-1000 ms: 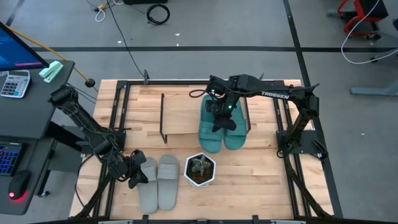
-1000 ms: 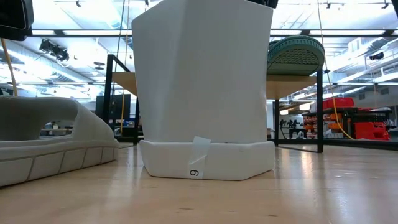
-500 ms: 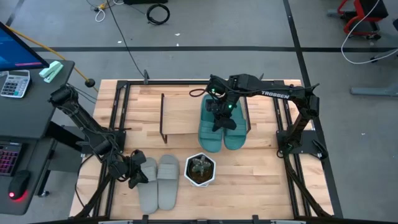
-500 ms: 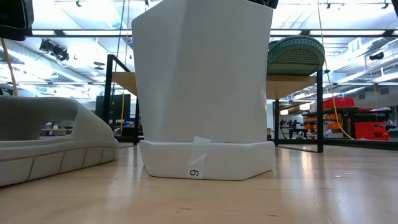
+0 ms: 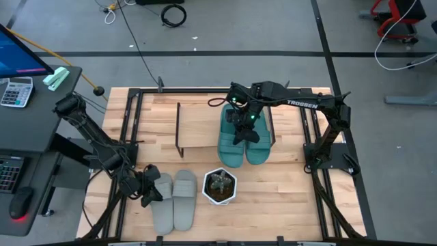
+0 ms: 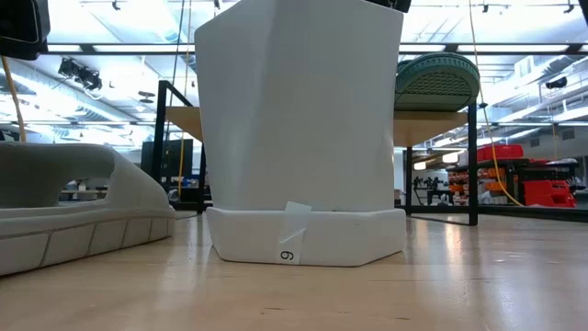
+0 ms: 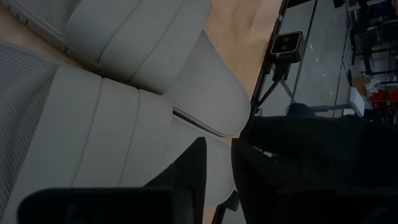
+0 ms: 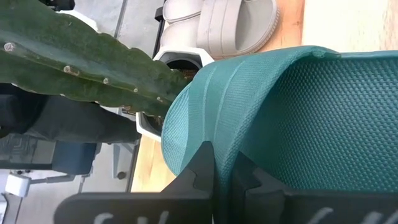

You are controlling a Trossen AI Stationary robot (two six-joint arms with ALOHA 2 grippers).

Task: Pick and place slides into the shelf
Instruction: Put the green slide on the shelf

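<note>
The table [image 5: 287, 195] carries the shelf [image 5: 205, 128] at its far middle. On the right half of the shelf board lie the two teal slides [image 5: 231, 147], side by side, their near ends reaching over the board's near edge.

The right gripper [image 5: 242, 130] is above these two, where they meet. In the right wrist view its fingers [image 8: 200, 167] are pressed together on a thin teal edge of a slide, so it grips that slide.

The two grey slides [image 5: 174, 198] lie on the table at the near left, just beside the white pot [image 5: 219, 186] with a plant.

The left gripper [image 5: 149, 189] is at the outer edge of the left grey slide. Its fingers [image 7: 194, 169] stand a narrow gap apart; whether they pinch the grey edge I cannot tell.
</note>
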